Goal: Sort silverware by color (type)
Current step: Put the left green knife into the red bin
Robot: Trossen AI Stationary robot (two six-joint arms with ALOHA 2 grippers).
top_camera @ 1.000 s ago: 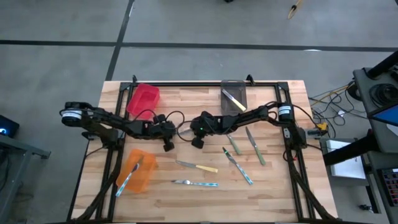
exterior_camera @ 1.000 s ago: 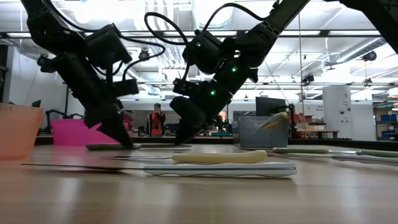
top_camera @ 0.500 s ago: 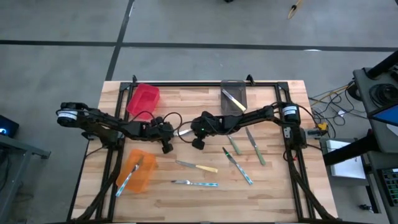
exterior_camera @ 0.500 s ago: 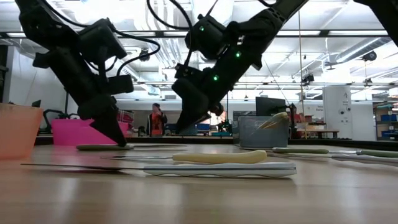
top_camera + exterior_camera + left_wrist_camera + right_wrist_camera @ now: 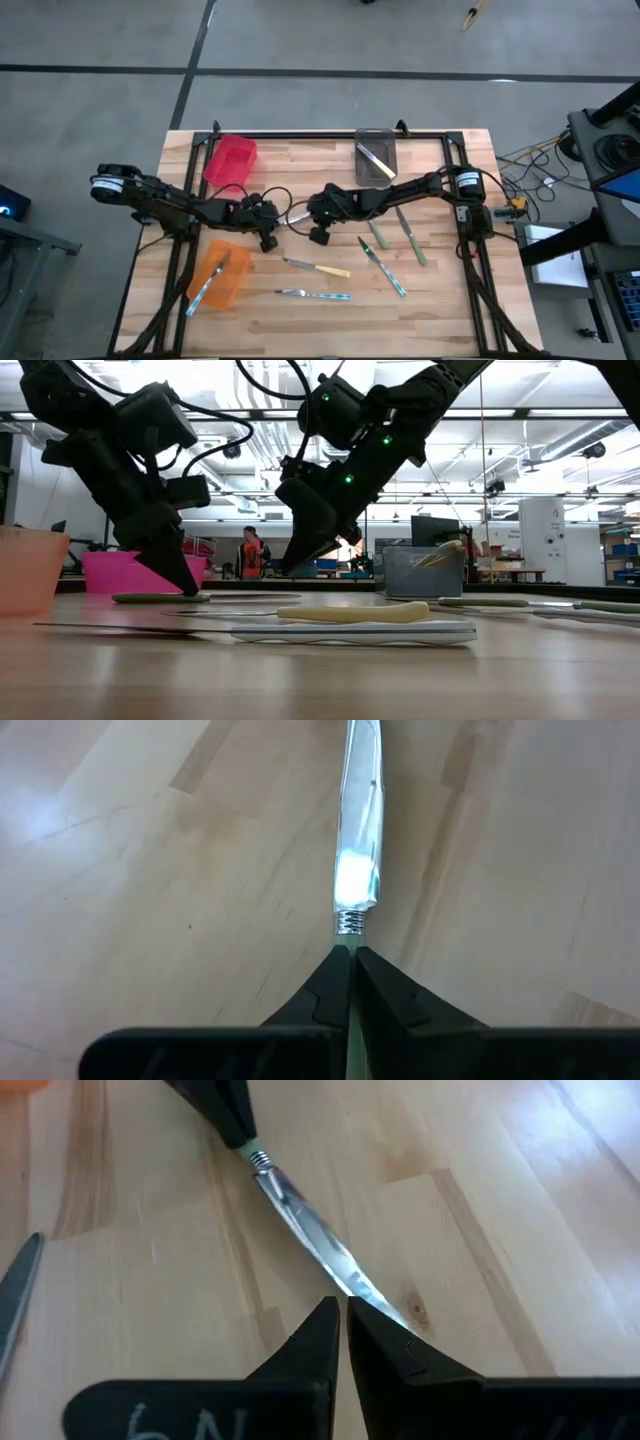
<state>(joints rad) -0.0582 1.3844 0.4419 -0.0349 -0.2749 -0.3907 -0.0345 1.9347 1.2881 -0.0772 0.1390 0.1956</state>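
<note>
Left gripper (image 5: 268, 240): It sits near the middle of the table, a bit toward 9 o'clock. Its fingers (image 5: 330, 985) are squeezed together on the green handle of a knife.

Held knife (image 5: 358, 830): Its shiny blade lies flat on the wood and points toward 3 o'clock, at the other arm.

Right gripper (image 5: 318, 234): It is close by, just to the 3 o'clock side of the left gripper. Its fingers (image 5: 320, 1335) are pressed together, with their tips over the far end of the same blade. They do not pinch the blade but only hang above it.

Loose knives: A yellow-handled knife (image 5: 318, 268) lies toward 6 o'clock from the two grippers. A blue-handled knife (image 5: 315, 295) lies nearer the 6 o'clock edge. Three more knives (image 5: 385, 250) lie toward 4 o'clock from the middle, apart from each other.

Orange bin (image 5: 220, 273): It is at about 8 o'clock on the table and has a blue-handled knife inside.

Grey bin (image 5: 377, 152): It is at about 1 o'clock, by the far edge, with a yellow-handled knife inside.

Red bin (image 5: 230, 160): It is at about 11 o'clock. I cannot see what is in it.

Table (image 5: 440, 300): It is light wood.
</note>
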